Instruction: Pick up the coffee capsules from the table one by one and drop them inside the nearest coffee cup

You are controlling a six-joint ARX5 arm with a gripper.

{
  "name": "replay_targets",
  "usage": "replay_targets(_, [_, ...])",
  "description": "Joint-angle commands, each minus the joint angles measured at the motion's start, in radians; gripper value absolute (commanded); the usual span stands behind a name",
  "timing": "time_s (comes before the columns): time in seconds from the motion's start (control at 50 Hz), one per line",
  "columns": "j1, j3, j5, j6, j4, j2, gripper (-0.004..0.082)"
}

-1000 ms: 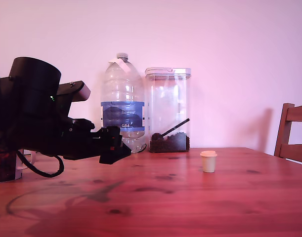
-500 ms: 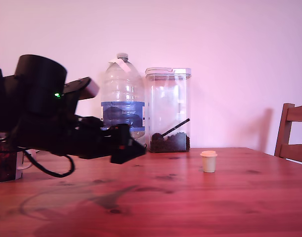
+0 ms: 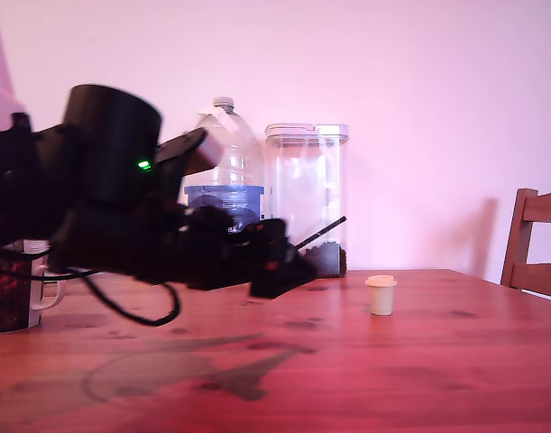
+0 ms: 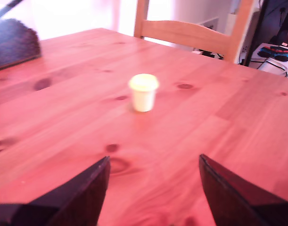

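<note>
One cream coffee capsule (image 3: 381, 294) stands upright on the reddish-brown wooden table (image 3: 419, 361), right of centre in the exterior view. The wrist view shows the same capsule (image 4: 144, 92) ahead of my fingers, well apart from them. My black gripper (image 3: 289, 269) hovers above the table to the capsule's left in the exterior view. In the wrist view the gripper (image 4: 153, 165) is open with nothing between its fingers. The dark patterned coffee cup (image 3: 9, 293) with a white handle sits at the exterior view's far left, partly hidden by the arm.
A large water bottle (image 3: 225, 176) and a clear canister (image 3: 307, 198) with dark coffee and a scoop stand at the back of the table. A wooden chair (image 3: 532, 248) is at the exterior view's right, also seen beyond the table as the chair back (image 4: 191, 33).
The arm has swung from the cup side toward the exterior view's right, bringing the gripper closer to the capsule. The capsule has stayed put.
</note>
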Motion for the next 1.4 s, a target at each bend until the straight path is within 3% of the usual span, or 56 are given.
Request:
replay_targets(0.0, [-0.013,0.026,-0.023,-0.016,-0.008,-0.007,0.0538])
replay_targets(0.16, [-0.040,0.074,-0.077,-0.074,-0.024,0.019,0.0538])
replay_targets(0.4, [-0.058,0.159,-0.123,-0.087,-0.034,0.084,0.0537])
replay_targets(0.78, [-0.077,0.291,-0.158,-0.135,-0.143,0.149,0.0536])
replay_targets(1.38, [-0.077,0.541,-0.185,-0.149,-0.430,0.255,0.0536])
